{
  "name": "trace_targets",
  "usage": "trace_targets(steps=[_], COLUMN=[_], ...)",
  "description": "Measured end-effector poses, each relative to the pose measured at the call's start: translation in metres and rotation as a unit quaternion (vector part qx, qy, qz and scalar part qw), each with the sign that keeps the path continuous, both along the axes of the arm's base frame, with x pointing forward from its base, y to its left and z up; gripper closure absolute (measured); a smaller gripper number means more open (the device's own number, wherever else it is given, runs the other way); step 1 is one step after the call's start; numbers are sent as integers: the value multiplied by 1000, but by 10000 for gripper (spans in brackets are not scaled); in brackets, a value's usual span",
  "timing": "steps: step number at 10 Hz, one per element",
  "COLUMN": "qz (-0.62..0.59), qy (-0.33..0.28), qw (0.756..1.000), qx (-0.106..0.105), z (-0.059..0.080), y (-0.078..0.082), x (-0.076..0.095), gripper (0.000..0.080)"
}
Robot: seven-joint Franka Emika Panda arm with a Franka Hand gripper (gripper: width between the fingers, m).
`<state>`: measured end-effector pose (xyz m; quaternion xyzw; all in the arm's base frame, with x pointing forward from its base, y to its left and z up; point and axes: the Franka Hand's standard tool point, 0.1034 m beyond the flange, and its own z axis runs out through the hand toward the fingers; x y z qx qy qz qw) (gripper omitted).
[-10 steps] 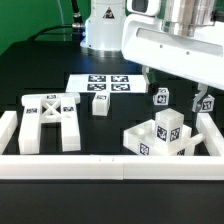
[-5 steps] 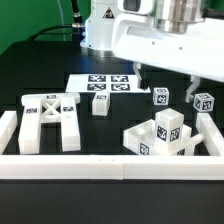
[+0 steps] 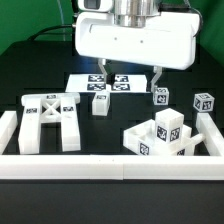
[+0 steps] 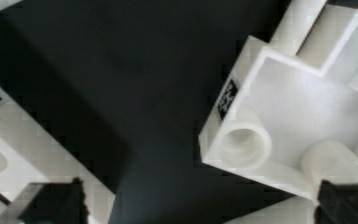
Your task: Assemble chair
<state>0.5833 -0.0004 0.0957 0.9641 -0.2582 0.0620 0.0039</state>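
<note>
- At the exterior view's eight o'clock, your X-braced frame [image 3: 50,118] lies flat on the table [image 3: 25,75], just inside the left border rail [image 3: 8,128].
- Nearer the centre, a small post [image 3: 100,105] stands at the six o'clock edge of the marker board [image 3: 88,80].
- At twelve o'clock your gripper [image 3: 130,80] hangs above the marker board, jaws wide apart and holding nothing.
- At two o'clock the first tagged cube [image 3: 161,97] stands near the second tagged cube [image 3: 203,102], not touching.
- At four o'clock sits a heap of chair parts [image 3: 160,138], a tagged block uppermost.
- Your wrist view shows a white socketed part [image 4: 291,100]; you cannot tell which one.
</note>
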Motion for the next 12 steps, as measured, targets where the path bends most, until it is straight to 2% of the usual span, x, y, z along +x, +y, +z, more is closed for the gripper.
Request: trace_targets(steps=[2, 3, 4, 5, 7, 8, 9, 10, 11, 12], qz=[2, 31, 68, 92, 110, 111, 112, 111, 107, 108], qy=[0, -7, -5, 2, -5, 18, 12, 24, 75, 103], qw=[1000, 999, 998, 995, 993, 993, 993, 993, 991, 989], qx=[-1, -6, -18, -25, -39, -28, -30, -26, -4, 8], z=[-1, -5, -14, -21, -32, -34, -32, -34, -35, -33], y=[-1, -11, -29, -41, -57, -53, -53, -53, -51, -53], x=[-1, -9, -34, -52, -72, -74, -69, -73, -79, -76], gripper=[151, 151, 151, 151, 151, 151, 151, 151, 151, 151])
